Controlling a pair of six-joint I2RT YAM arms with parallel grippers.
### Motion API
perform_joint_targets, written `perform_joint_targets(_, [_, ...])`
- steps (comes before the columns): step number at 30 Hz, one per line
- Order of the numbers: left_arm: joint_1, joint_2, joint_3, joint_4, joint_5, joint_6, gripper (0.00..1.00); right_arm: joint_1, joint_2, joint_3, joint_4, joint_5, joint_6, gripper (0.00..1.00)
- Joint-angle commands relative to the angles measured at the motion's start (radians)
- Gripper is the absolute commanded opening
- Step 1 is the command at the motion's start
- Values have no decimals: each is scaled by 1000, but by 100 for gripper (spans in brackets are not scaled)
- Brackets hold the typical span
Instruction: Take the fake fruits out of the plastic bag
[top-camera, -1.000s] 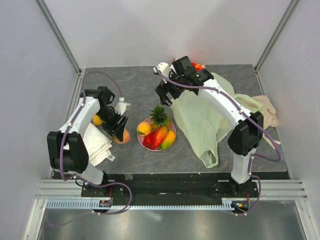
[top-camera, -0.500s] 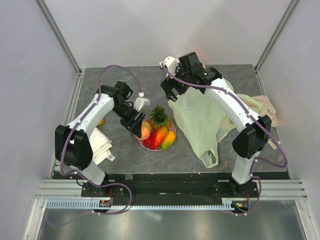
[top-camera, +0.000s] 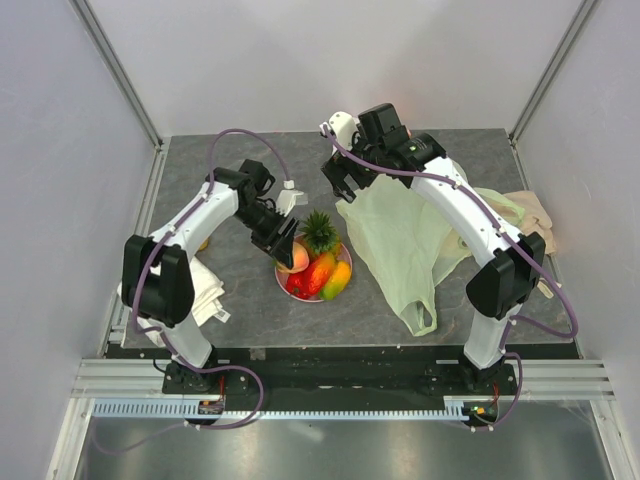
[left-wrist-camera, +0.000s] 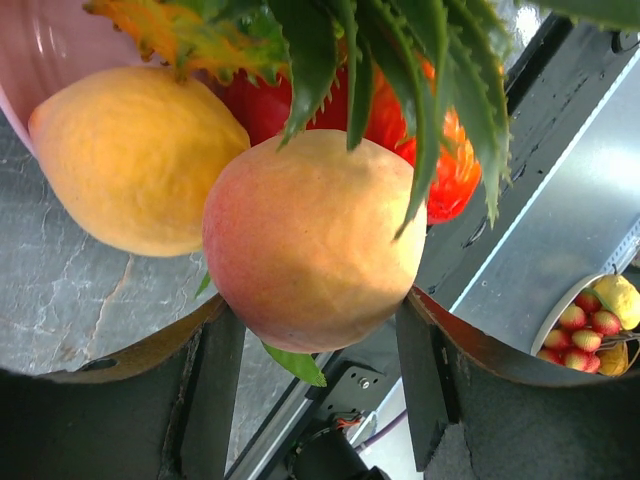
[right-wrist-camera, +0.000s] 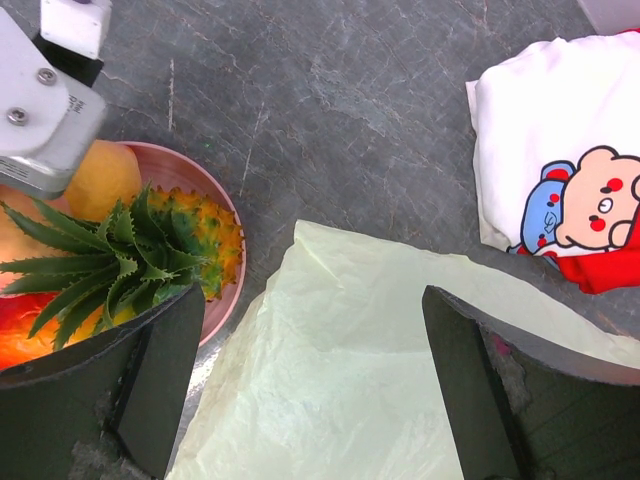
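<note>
The grey stone-patterned tabletop (top-camera: 240, 170) carries the large pale-green translucent plastic bag (top-camera: 405, 250) on its right half. The bag lies slack from the far middle down to the near edge. Beside it, at the tabletop's middle, sits the pink round plate (right-wrist-camera: 205, 180) with the spiky plastic pineapple (top-camera: 318, 232) and other fake fruits. The left gripper (top-camera: 292, 252) clasps the glossy blush peach (left-wrist-camera: 310, 235) at the plate's left rim. The right gripper (right-wrist-camera: 310, 330) hangs spread wide and empty above the bag's far end.

The step is likely setting the peach down. It should be lowered until it leans on the yellow-orange round fruit (left-wrist-camera: 135, 160), clear of the crown leaves. The jaws should then part slowly, as a round fruit at the rim could roll off toward the left edge.

Only the left wrist view shows both fingers (left-wrist-camera: 215, 385) pressed to the peach. Only the right wrist view shows a white-and-red cartoon pouch (right-wrist-camera: 560, 190) beyond the bag. Only the top view shows the whole bag, which looks flat. I cannot tell whether any fruit remains inside.
</note>
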Motion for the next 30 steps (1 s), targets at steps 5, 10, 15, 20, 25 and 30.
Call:
perform_joint_targets(5, [-5,29,59,25,8,-40,40,-4,-25,16,16,5,-2,98])
perform_joint_targets(10, [-8,35,59,22,2,-38,50,-6,-22,13,19,5,0,98])
perform_joint_targets(15, [-8,37,59,-1,-9,-28,59,-7,-21,13,21,5,0,98])
perform_joint_targets(20, [-8,20,49,-4,-16,-28,66,-7,-13,18,22,0,3,98])
perform_joint_targets(25, [-10,12,36,-4,-23,-32,73,-7,-5,27,22,-3,6,98])
perform_joint_targets(30, [-13,3,25,-4,-24,-37,76,-7,-9,22,24,-3,6,98])
